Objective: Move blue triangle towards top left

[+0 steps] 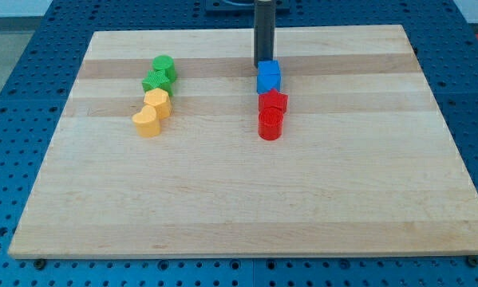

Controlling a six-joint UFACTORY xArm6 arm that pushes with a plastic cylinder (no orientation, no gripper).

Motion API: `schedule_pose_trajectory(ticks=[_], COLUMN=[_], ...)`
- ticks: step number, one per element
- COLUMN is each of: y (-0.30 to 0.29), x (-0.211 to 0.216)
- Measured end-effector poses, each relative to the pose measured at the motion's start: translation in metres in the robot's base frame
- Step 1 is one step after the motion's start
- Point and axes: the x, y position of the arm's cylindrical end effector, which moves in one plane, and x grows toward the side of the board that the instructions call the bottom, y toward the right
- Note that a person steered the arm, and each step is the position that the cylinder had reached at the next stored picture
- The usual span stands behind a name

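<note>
A blue block [269, 76] sits right of the board's middle, near the view's top. It looks boxy, possibly two blue pieces pressed together; I cannot make out a triangle on its own. My tip [264, 62] stands at the blue block's upper edge, touching or nearly touching it from the view's top. The dark rod [264, 32] rises straight up out of the frame.
A red star [274, 101] touches the blue block's lower side, with a red cylinder [270, 125] below it. At the left are two green blocks [159, 74], a yellow hexagon [158, 103] and a yellow heart [147, 123]. The wooden board [239, 199] lies on a blue pegboard.
</note>
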Motion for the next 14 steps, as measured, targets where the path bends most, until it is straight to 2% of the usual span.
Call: schedule_pose_trajectory(ticks=[2, 4, 6, 9, 12, 14], y=[0.012, 0.064, 0.067, -0.019, -0.103, -0.146], x=[-0.002, -0.002, 0.035, 0.040, 0.019, -0.010])
